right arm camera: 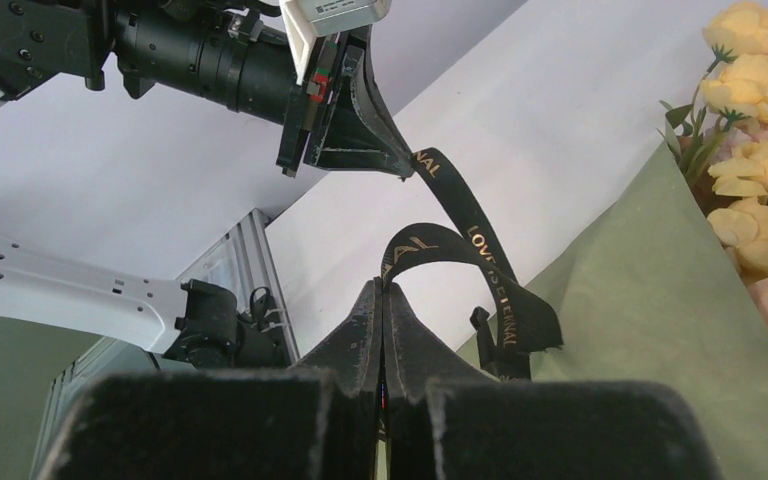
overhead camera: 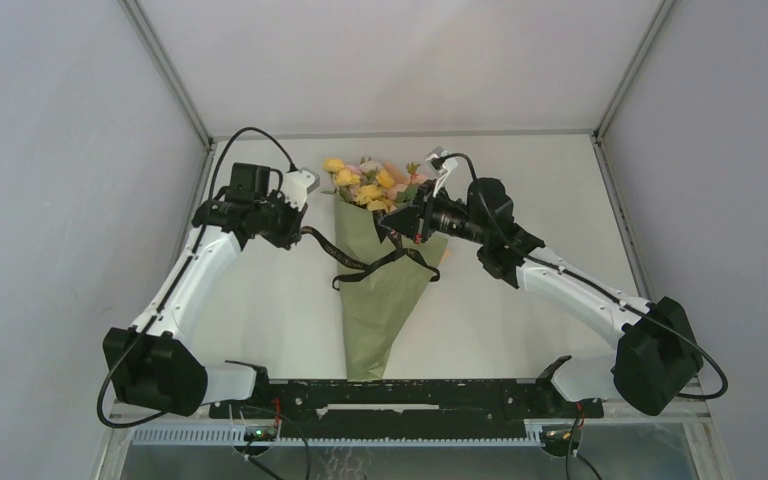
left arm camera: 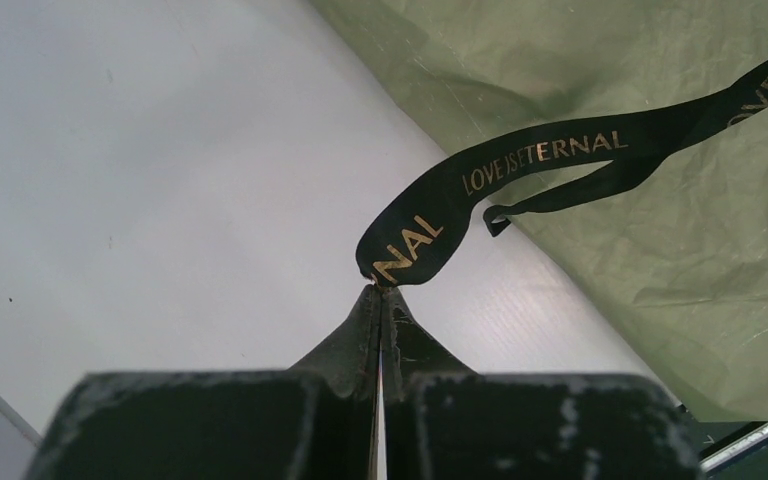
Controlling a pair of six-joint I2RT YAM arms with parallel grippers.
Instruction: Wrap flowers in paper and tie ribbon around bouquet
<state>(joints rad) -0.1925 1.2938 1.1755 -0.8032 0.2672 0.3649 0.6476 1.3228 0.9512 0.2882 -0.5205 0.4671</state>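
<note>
The bouquet lies mid-table: pink, yellow and cream flowers (overhead camera: 365, 183) at the far end, in a cone of olive-green paper (overhead camera: 375, 310) that narrows toward me. A black ribbon (overhead camera: 355, 265) with gold lettering crosses the cone. My left gripper (overhead camera: 304, 232) hangs left of the cone, shut on one part of the ribbon (left arm camera: 540, 155), jaws (left arm camera: 380, 292) pressed together. My right gripper (overhead camera: 388, 232) sits over the cone's upper part, shut (right arm camera: 382, 287) on a loop of the ribbon (right arm camera: 480, 235). The right wrist view also shows the flowers (right arm camera: 760, 180), the paper (right arm camera: 640, 330) and the left gripper (right arm camera: 400, 170).
White enclosure walls with metal corner posts (overhead camera: 170, 70) ring the table. A black rail (overhead camera: 390, 395) with both arm bases runs along the near edge. An aluminium frame post (right arm camera: 255, 270) stands at the table's left side.
</note>
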